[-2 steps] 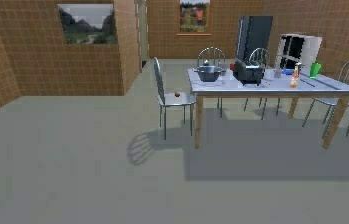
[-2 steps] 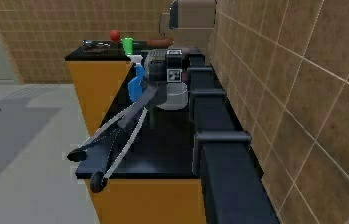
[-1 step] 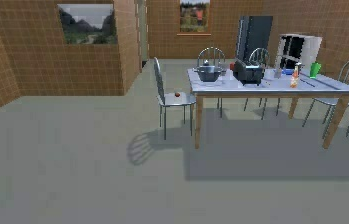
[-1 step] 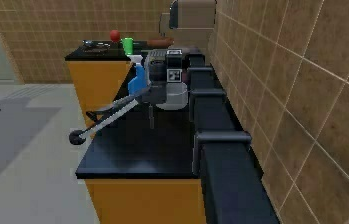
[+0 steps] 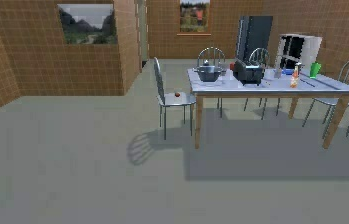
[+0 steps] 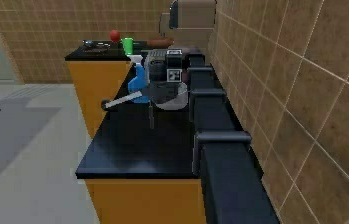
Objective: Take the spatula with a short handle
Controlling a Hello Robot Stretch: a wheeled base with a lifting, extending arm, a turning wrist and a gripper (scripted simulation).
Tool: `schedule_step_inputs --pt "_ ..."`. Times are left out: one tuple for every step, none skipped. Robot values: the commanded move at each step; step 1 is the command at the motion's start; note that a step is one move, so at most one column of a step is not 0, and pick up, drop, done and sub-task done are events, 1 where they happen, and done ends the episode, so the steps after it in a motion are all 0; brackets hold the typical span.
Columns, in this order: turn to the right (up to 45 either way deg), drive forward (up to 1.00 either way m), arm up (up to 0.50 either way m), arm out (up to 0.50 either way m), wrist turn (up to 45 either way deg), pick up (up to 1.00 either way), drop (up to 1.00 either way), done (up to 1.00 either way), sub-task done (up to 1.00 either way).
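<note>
- The arm (image 6: 214, 130) reaches along the black counter (image 6: 132, 155), and the pincer (image 6: 154, 100) sits at its far end among clutter.
- A thing (image 6: 127, 98) with a short pale handle lies on the counter just left of the pincer (probably the spatula, though too blobby to be sure). A blue spray bottle (image 6: 139, 68) stands just behind it.
- I cannot tell whether the pincer grasps anything, since things lie on the counter right at it.
- To do this step well, I judge: line up on the handle, avoid nudging the bottle, then lift straight up, clear of the counter.
- No label or writing can be read.
</note>
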Motion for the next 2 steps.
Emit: schedule_step_inputs --pt "0.0 0.0 0.0 0.0 27.0 0.0 0.0 0.0 0.0" --pt "0.0 0.0 0.0 0.0 0.0 1.0 0.0 0.0 0.0"
